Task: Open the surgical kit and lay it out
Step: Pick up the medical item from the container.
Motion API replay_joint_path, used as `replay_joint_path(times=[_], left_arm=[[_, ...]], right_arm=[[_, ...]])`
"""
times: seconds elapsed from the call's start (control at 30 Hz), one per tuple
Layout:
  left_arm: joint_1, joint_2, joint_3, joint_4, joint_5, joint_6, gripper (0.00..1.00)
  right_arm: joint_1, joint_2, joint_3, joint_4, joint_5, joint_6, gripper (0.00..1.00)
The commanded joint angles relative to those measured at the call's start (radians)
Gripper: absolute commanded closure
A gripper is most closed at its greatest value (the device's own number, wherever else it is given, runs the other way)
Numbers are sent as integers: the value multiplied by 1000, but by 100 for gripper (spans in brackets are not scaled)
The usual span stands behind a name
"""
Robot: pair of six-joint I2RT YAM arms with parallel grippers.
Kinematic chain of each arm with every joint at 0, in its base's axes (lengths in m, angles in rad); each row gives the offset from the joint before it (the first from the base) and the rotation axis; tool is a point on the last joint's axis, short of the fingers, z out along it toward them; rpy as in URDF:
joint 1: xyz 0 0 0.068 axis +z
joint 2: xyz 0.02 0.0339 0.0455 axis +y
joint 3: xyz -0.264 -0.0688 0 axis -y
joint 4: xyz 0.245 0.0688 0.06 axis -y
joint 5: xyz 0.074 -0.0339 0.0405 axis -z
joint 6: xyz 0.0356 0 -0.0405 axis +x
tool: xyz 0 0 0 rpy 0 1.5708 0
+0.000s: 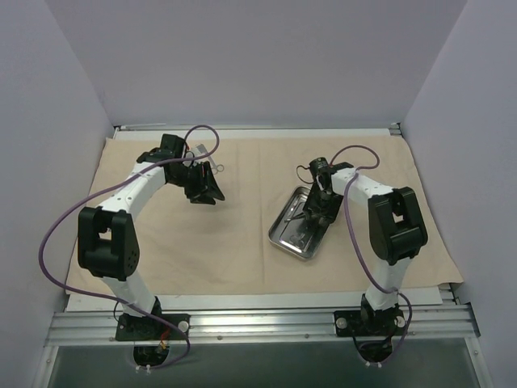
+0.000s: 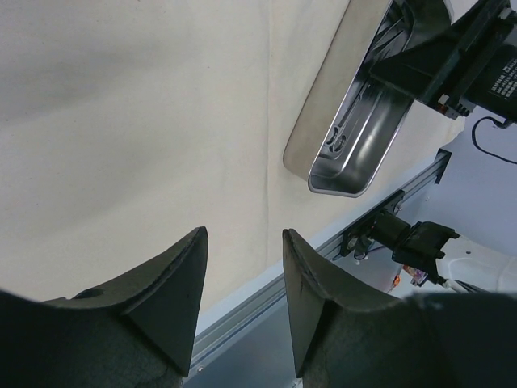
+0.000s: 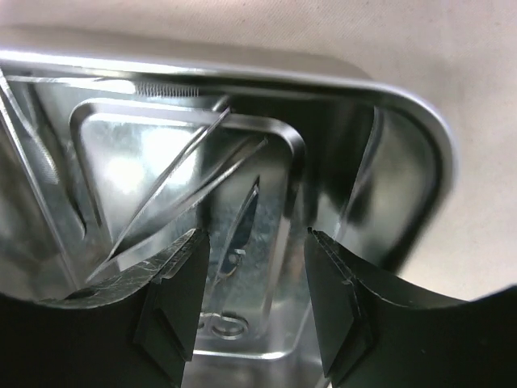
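Right end effector (image 3: 254, 238) spread over steel tray (image 3: 408, 121) (instruments (image 3: 245, 214) inside); left end effector (image 2: 242, 236) spread above cloth (image 2: 121, 121).

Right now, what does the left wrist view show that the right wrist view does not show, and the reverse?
Only the left wrist view: the left gripper, open and empty above the beige cloth, the metal rail at the table edge, and the right arm's base. Only the right wrist view: the gap of the open right gripper, and thin instruments crossing on the tray floor. Both: the steel tray and the cloth around it.
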Motion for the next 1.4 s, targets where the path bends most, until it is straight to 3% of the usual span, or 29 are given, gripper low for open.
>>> replay_joint_path(times=[0.0, 0.2, 0.3, 0.4, 0.43, 0.53, 0.63, 1.03, 1.37], left_arm=[[-2, 12, 14, 26, 33, 26, 49], [-1, 25, 29, 20, 44, 33, 49], [1, 29, 32, 15, 44, 39, 49], [1, 32, 35, 12, 44, 44, 49], [1, 32, 35, 12, 46, 45, 49], [1, 30, 34, 9, 41, 53, 49], [1, 29, 37, 3, 43, 56, 49], [-13, 19, 69, 47, 127, 32, 49], [-74, 29, 72, 161, 205, -10, 45]], right_arm=[[2, 34, 18, -17, 26, 12, 49], [5, 85, 35, -6, 12, 9, 50], [7, 109, 21, -4, 9, 6, 55], [8, 123, -17, 25, -49, -4, 68], [8, 129, -20, 34, -51, -13, 78], [8, 151, -23, 45, -71, -42, 94], [10, 157, -3, 30, -62, -69, 100], [3, 45, 119, -46, -98, -182, 100], [-9, 26, 106, 16, -154, -188, 100]])
